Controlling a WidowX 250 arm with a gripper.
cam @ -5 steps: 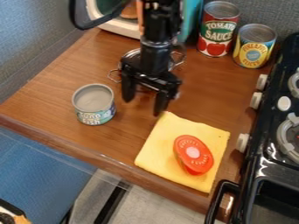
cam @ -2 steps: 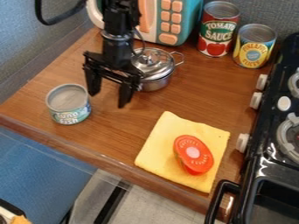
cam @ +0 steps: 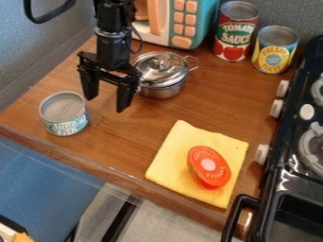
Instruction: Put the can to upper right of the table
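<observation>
One short lettered can [cam: 63, 112], open tool [cam: 106, 103] near, two taller labelled cans [cam: 235, 35]

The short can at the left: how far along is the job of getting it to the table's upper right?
Done: nothing for the short can, which sits at the left; the red can and yellow can at the upper right are others. In hand: nothing; the fingers are spread just right of the short can, not around it. Left, it seems: grasping, carrying and releasing it.
</observation>
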